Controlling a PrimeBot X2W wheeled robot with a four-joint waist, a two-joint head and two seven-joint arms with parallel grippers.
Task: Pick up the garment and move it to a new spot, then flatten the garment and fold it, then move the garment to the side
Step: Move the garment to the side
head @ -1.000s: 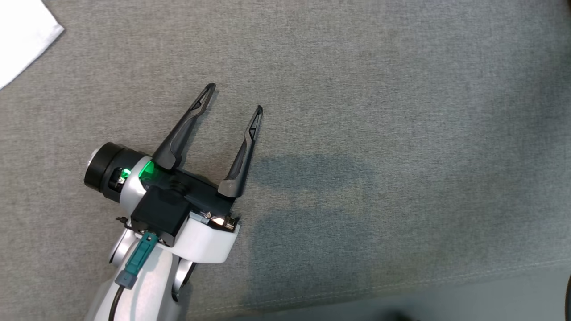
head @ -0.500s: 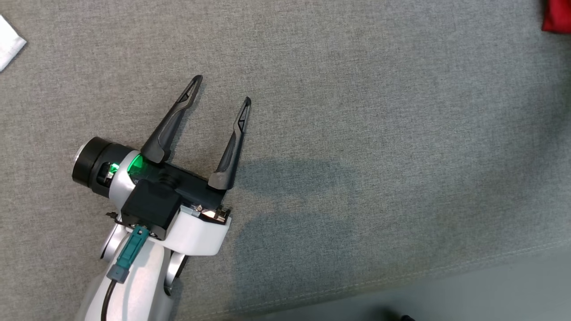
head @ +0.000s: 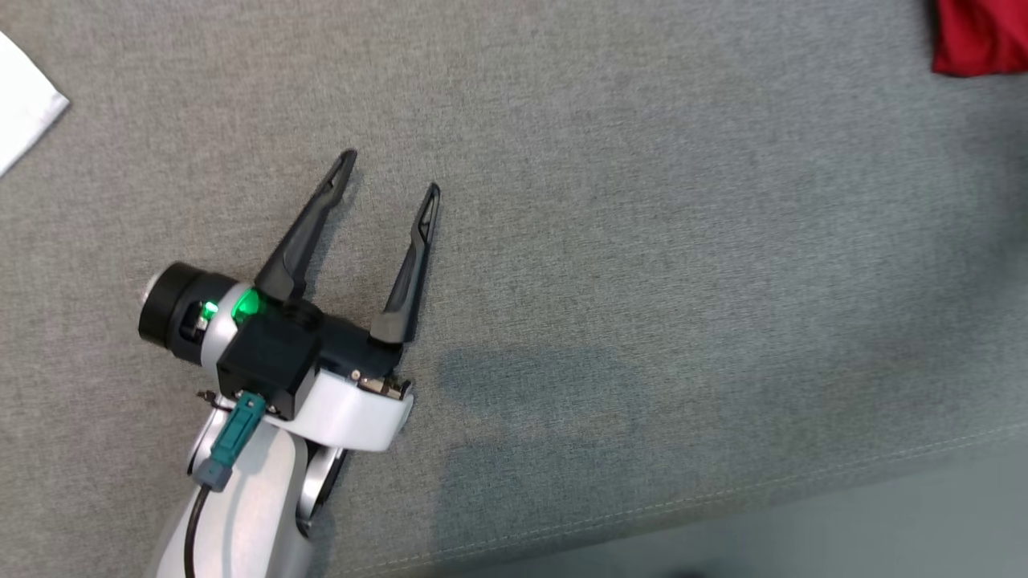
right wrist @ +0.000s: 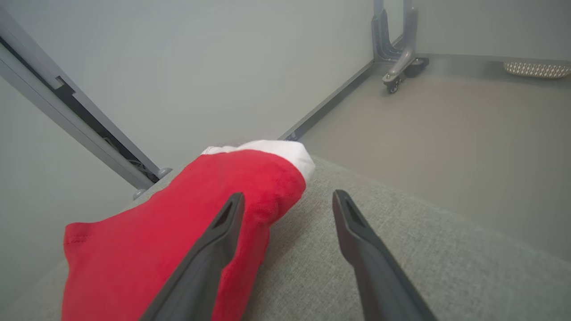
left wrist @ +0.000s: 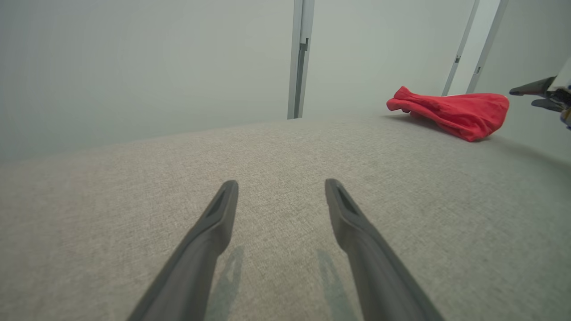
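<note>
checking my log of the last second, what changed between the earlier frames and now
The red garment came into the head view's top right corner; the right gripper carried it there and let it go. The left gripper stayed open and empty over the grey cushion. The right gripper is open now, the garment lying loose by its fingers.

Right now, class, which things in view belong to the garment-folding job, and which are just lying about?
Belong to the job: red garment; left gripper and right gripper, both open.
Lying about: white sheet at the head view's upper left; wheeled stand foot; pale basket on the floor.
</note>
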